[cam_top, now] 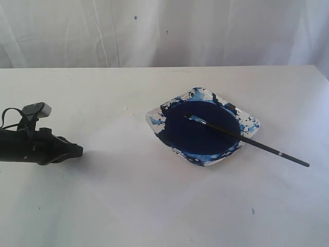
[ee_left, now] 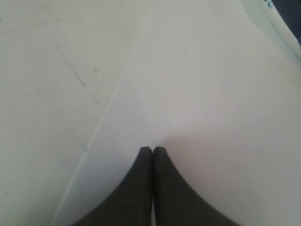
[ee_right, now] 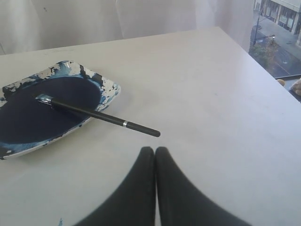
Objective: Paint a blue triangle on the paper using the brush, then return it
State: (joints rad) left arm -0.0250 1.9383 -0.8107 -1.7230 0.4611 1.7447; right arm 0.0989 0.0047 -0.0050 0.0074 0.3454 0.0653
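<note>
White tabletop (cam_top: pixel 77 92), pale curtain behind.
- Paper (cam_top: pixel 118 154): lies flat, left of the dish.
- Dish (cam_top: pixel 203 94): square, white, holds a pool of dark blue paint.
- Brush (cam_top: pixel 247 141): long axis diagonal across the dish. Bristle tip lies in the paint near centre, handle runs out over the rim toward right front.
- Left gripper (ee_left: pixel 152 149): jaws pressed together, empty, over the paper.
- Right gripper (ee_right: pixel 154 149): jaws pressed together, empty, near the brush's handle end.

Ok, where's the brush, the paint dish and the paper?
brush (cam_top: pixel 247 140), exterior view, middle of its black handle.
paint dish (cam_top: pixel 253 123), exterior view, its splattered rim.
paper (ee_left: pixel 211 94), left wrist view, bare white part of the sheet.
</note>
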